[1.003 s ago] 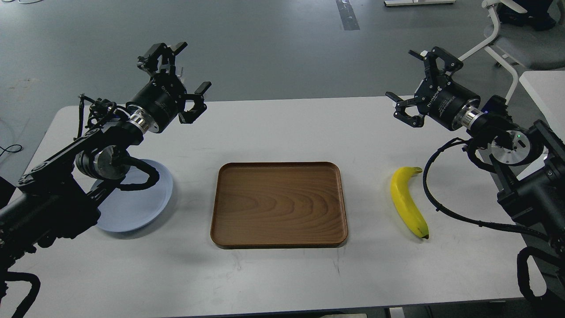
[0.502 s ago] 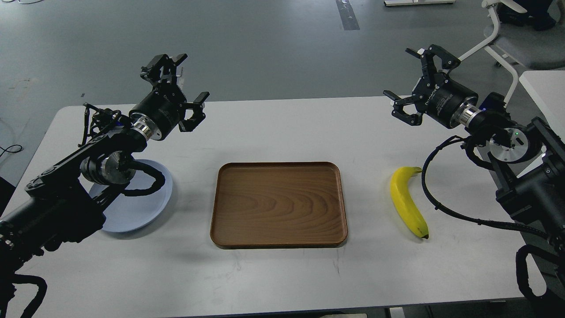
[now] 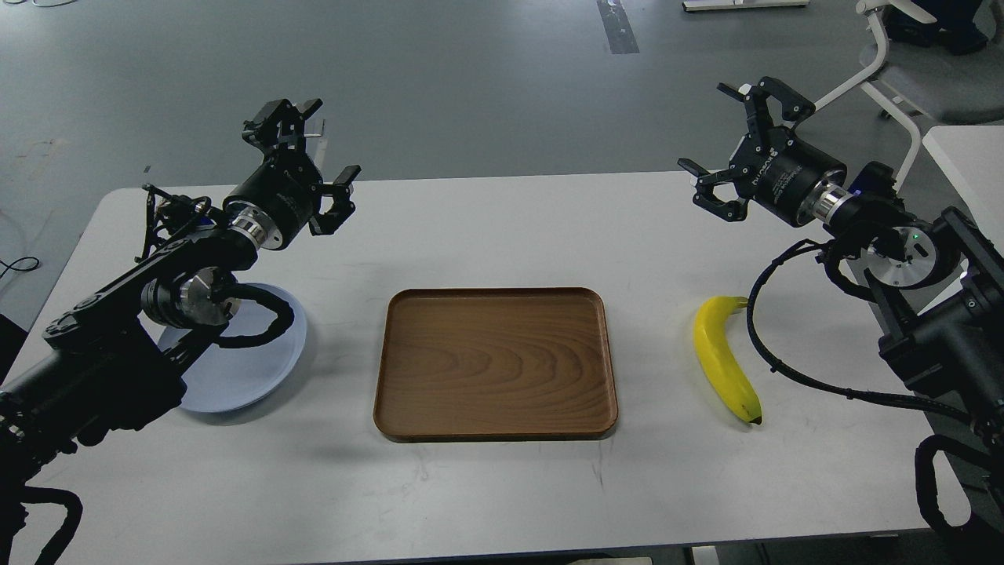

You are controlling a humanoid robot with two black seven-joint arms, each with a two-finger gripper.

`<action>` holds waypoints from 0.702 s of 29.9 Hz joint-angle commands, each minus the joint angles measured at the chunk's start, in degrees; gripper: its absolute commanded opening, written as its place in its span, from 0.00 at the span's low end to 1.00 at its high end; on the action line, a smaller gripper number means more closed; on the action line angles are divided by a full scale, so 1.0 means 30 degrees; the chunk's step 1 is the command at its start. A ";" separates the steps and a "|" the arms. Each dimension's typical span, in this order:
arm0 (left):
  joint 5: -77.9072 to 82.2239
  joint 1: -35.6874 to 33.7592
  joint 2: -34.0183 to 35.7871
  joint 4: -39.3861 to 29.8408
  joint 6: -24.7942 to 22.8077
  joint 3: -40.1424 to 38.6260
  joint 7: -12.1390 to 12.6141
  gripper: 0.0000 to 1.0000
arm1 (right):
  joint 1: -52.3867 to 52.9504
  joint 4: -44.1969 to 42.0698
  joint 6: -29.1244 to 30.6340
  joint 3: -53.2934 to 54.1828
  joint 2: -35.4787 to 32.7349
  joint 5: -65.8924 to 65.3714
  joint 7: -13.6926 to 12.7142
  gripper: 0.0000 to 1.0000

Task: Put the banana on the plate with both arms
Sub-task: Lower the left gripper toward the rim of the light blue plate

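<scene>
A curved yellow banana [image 3: 724, 359] lies on the white table at the right, dark tip toward me. The pale blue-grey plate [image 3: 247, 362] sits at the left, partly hidden under my left arm. My left gripper [image 3: 307, 153] is open and empty, raised over the table's far left, well behind the plate. My right gripper [image 3: 733, 141] is open and empty, raised over the far right edge, well behind and above the banana.
A rectangular brown wooden tray [image 3: 496, 362] lies in the middle of the white table [image 3: 502, 486], between plate and banana. A white chair [image 3: 902, 63] stands on the floor at the back right. Another white surface [image 3: 969, 165] shows at the right edge.
My left gripper has drawn back to the left and a little lower. My right gripper has risen slightly and shifted a little left. Banana, plate and tray have not moved.
</scene>
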 commanded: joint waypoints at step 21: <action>0.3596 -0.0243 0.0105 -0.0060 0.0110 0.0089 -0.0316 0.98 | -0.0101 0.0428 0.0001 -0.0593 0.0074 -0.0028 -0.0032 1.00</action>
